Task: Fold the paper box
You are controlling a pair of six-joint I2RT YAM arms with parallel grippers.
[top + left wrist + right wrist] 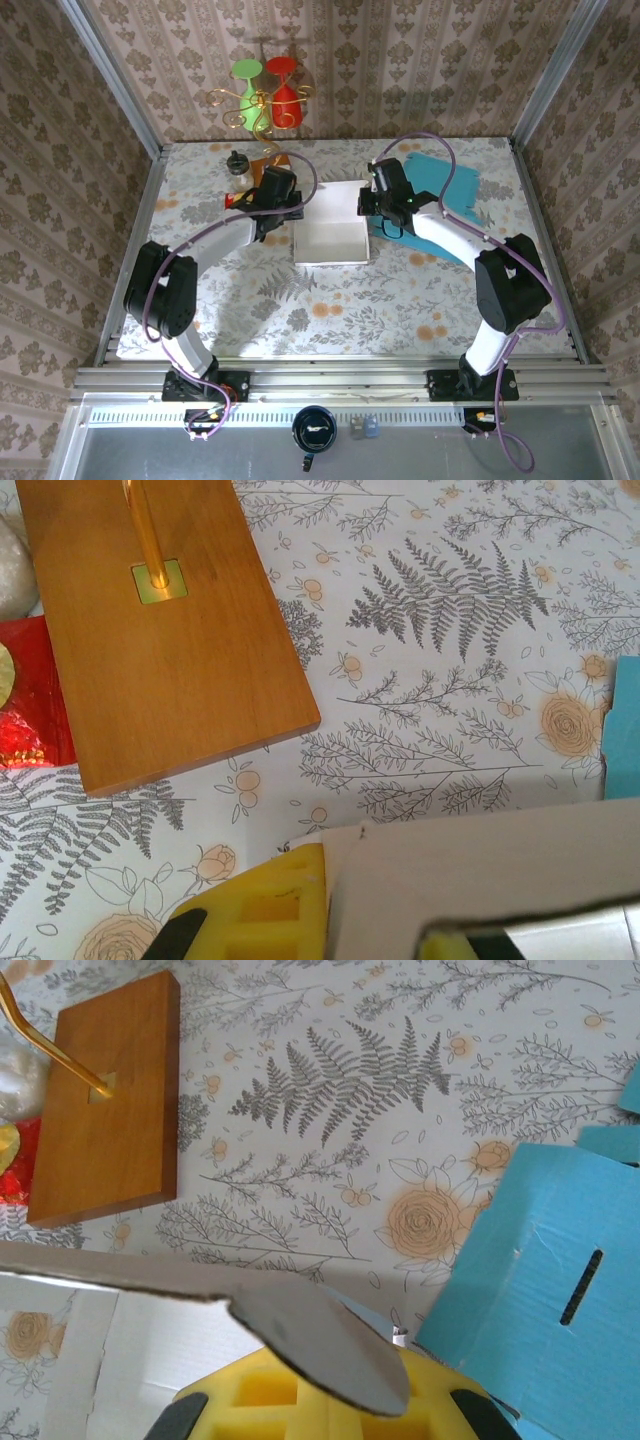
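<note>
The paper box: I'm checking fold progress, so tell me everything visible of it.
The paper box is white cardboard inside and grey-brown outside. It lies open and half-folded mid-table on the floral cloth, and its near wall looks raised. The left claw pinches its left edge. The right claw seems shut on a rounded flap on its right.

The counter (400, 300) has a pale cover printed with grey ferns and orange flowers. A white paper box (332, 238) lies on it near the middle. A blue cardboard sheet (455, 185) lies flat at the right, just beside the box. At the back left there is a wooden board (160, 630), and a red packet (25, 730) lies beside this board. A small bottle (239, 167) stands near them.
</note>
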